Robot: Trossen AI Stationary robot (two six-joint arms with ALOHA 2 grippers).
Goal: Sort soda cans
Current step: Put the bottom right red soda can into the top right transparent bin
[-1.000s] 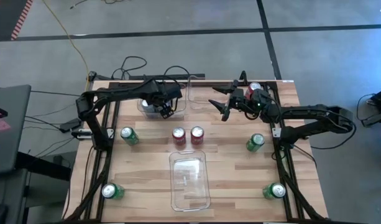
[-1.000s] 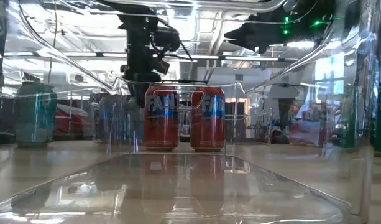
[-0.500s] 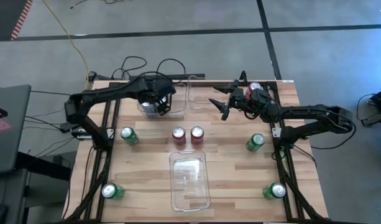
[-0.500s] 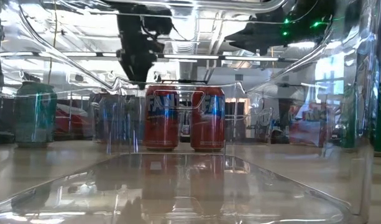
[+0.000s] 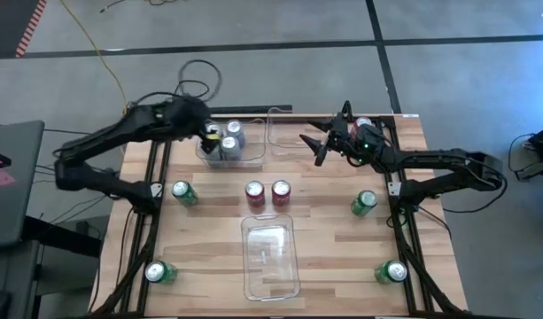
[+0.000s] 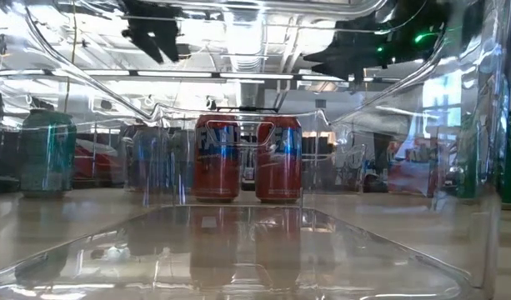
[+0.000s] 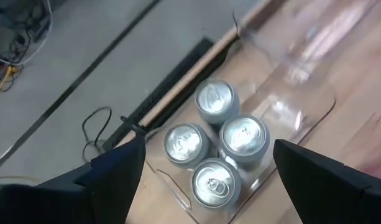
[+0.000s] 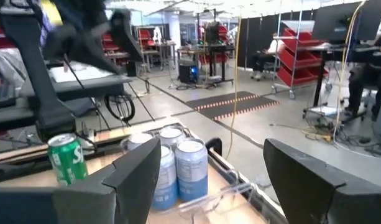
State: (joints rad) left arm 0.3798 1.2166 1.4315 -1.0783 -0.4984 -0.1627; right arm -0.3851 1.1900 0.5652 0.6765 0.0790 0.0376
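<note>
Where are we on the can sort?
Done: four silver cans stand in the far-left bin. In hand: nothing; left end effector and right end effector are open and empty. Left: two red cans and four green cans on the table; near bin empty.

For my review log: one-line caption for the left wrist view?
Open left gripper above four silver-grey cans standing together in a clear bin.

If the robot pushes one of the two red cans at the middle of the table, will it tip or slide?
The red cans stand upright, tall and narrow, so a high push probably tips one. Once tipped, its round body would likely roll on the smooth table.
</note>
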